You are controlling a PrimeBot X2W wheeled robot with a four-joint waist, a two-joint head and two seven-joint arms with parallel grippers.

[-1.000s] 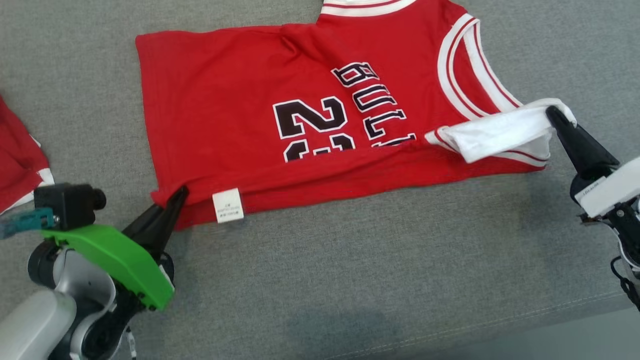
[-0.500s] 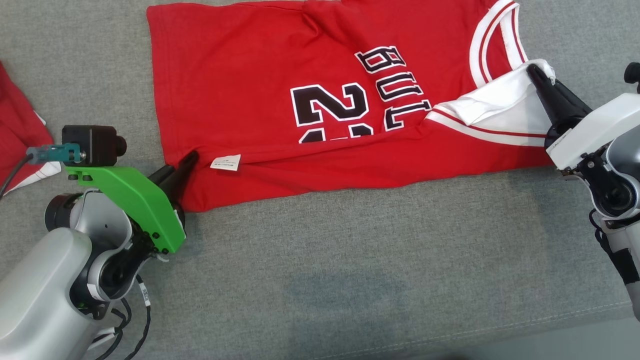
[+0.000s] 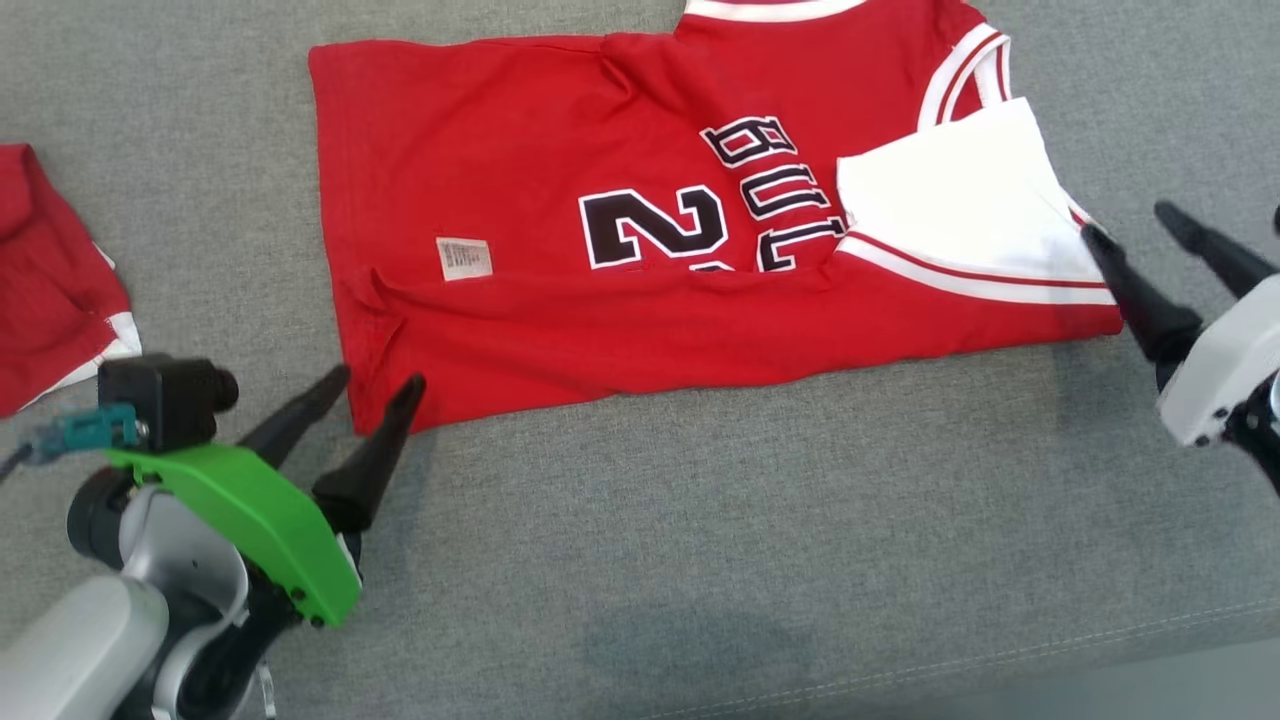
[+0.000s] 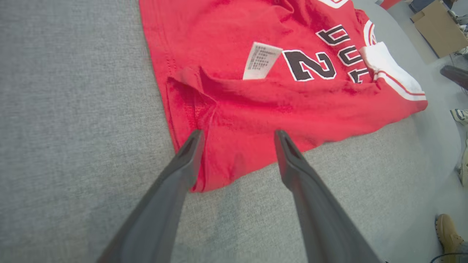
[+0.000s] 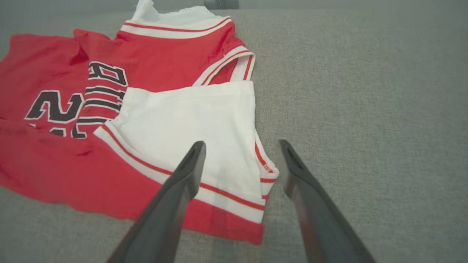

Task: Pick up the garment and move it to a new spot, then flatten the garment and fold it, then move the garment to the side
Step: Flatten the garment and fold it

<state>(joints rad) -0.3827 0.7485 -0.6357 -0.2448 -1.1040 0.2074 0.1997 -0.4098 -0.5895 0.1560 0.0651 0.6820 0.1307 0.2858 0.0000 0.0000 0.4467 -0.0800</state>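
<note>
The garment point(image 3: 520, 150) is a red jersey with black lettering and white trim, lying on the grey cushioned surface point(image 3: 700, 520). Its near edge is folded up over the lower half of the numbers. A white inner panel point(image 3: 950, 200) is turned up at the right end. My left gripper point(image 3: 375, 378) stands open at the garment's near left corner, fingers either side of the hem point(image 4: 204, 175). My right gripper point(image 3: 1128, 220) is open just off the right corner, holding nothing. In the right wrist view the right gripper point(image 5: 242, 142) hovers over the white panel's edge point(image 5: 190, 120).
A second red cloth point(image 3: 50, 270) lies at the far left. A small white label point(image 3: 464, 258) sits flat on the jersey. The surface's front seam point(image 3: 1000, 660) runs along the bottom right. Off the far end stand a cardboard box point(image 4: 435, 27) and a shoe point(image 4: 448, 233).
Both grippers have opened and let go of the garment's corners. The lifted near edge and white panel now lie flat, folded over the jersey. The head camera has shifted slightly.
</note>
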